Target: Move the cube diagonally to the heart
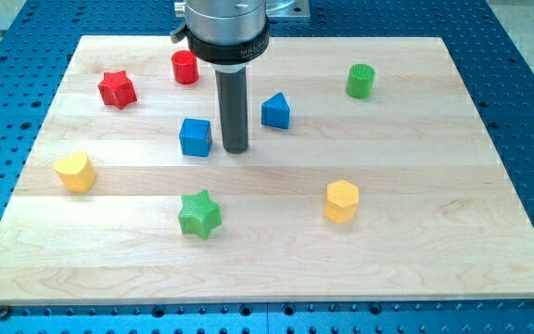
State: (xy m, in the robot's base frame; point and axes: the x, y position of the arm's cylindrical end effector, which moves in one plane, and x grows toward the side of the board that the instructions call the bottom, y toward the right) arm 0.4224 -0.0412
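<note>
Hidden or cut off: the arm's upper body runs out of the view's top edge, so only the silver and black collar [226, 37] and the dark rod below it show. The collar covers a strip of the board's far edge. The metal bracket behind the collar is mostly concealed.

Pincer: there is none on this arm; the rod carries no jaws that could stand apart or together, so it clamps nothing. My tip [235, 150] rests on the wooden board [415, 232].

Task items:
- Blue cube [195, 136]: just beside my tip, on the view's left of it, with a thin gap; contact cannot be confirmed
- Yellow heart [74, 172]: well apart from my tip, toward the view's left and slightly lower, beyond the cube

Other blocks, placed from my tip:
- Blue triangular block [275, 110]: near, to the view's upper right
- Red star [117, 89]: upper left, farther off
- Red cylinder: upper left, beside the collar
- Green cylinder [361, 81]: far upper right
- Green star [199, 213]: below, slightly left
- Yellow hexagonal block [341, 200]: lower right

Surround: blue perforated table [527, 111] around the board
</note>
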